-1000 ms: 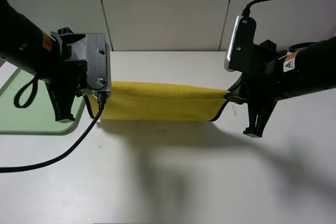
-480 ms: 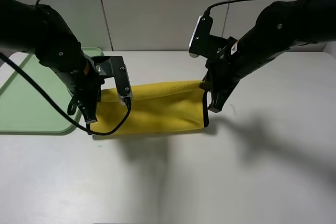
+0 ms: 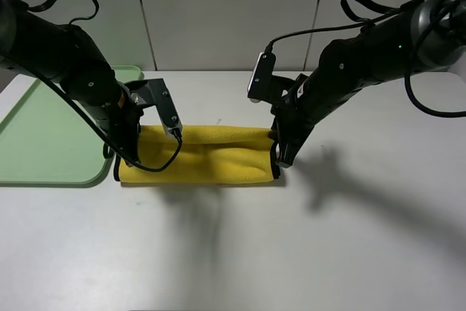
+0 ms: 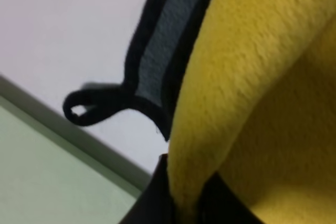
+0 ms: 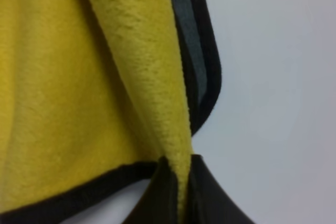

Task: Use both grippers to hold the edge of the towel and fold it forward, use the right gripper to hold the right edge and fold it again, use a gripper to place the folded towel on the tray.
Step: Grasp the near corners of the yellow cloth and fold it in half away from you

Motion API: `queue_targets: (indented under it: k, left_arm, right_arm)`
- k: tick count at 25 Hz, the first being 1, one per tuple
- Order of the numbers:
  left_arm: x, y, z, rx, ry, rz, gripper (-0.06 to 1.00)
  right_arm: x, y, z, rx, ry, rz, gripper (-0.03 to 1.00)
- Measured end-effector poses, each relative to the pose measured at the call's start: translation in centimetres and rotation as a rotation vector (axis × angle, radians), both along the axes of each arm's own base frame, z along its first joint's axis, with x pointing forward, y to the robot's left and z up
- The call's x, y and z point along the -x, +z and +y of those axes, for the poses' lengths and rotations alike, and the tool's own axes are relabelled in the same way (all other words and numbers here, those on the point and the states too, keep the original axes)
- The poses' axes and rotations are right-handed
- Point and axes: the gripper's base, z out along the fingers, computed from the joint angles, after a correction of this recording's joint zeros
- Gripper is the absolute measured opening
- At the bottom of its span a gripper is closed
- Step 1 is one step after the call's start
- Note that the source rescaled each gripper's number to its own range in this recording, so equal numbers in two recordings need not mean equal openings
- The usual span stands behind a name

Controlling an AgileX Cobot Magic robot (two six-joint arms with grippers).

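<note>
The yellow towel (image 3: 211,154) lies on the white table, folded over into a long band. Its black edge (image 3: 275,162) shows at the right end. My left gripper (image 3: 129,159) is shut on the towel's left end, low at the table. My right gripper (image 3: 280,162) is shut on the right end. In the left wrist view the jaws pinch yellow cloth (image 4: 210,103), with the black corner loop (image 4: 86,106) beside it. In the right wrist view the jaws pinch a yellow fold (image 5: 147,77) next to the black edge (image 5: 207,61). The pale-green tray (image 3: 44,140) lies left of the towel.
The tray's rim (image 4: 79,145) runs close by the towel's left end. A panelled wall (image 3: 233,12) stands behind the table. White table surface (image 3: 240,245) spreads in front of the towel and to its right.
Both grippers have come down with the towel's edge. The towel hung stretched between them a second ago; now it lies folded on the table.
</note>
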Motion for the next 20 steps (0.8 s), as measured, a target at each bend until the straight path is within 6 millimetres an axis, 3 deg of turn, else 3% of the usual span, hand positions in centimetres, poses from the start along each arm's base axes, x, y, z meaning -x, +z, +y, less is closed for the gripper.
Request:
queue_targets:
  k: [6,9,10,12,14,15,17,20]
  left_arm:
    - [-0.08,0.02,-0.05,0.008,-0.003,-0.008,0.01]
    - [-0.09,0.03,-0.07,0.011,-0.003,-0.009,0.1]
    - [-0.09,0.03,-0.07,0.011,-0.003,-0.009,0.17]
    - [-0.12,0.03,-0.01,0.01,-0.002,-0.01,0.43]
    - [-0.17,0.05,-0.07,0.016,-0.006,-0.015,0.71]
    - [-0.22,0.06,-0.09,0.021,-0.008,-0.02,0.82]
    - [-0.28,0.09,-0.18,0.029,-0.013,-0.027,0.93]
    - [-0.31,0.1,-0.22,0.033,-0.015,-0.03,0.98]
  right_arm:
    - [-0.31,0.19,0.14,-0.017,0.001,-0.04,0.0]
    - [-0.32,0.19,0.14,-0.016,0.003,-0.041,0.03]
    - [-0.32,0.19,0.13,-0.015,0.003,-0.042,0.1]
    - [-0.32,0.19,0.13,-0.013,0.006,-0.043,0.35]
    - [-0.36,0.21,0.14,-0.013,0.008,-0.048,0.72]
    - [-0.41,0.25,0.16,-0.016,0.008,-0.055,0.84]
    - [-0.47,0.29,0.19,-0.02,0.008,-0.062,0.94]
    - [-0.48,0.3,0.2,-0.021,0.008,-0.064,0.99]
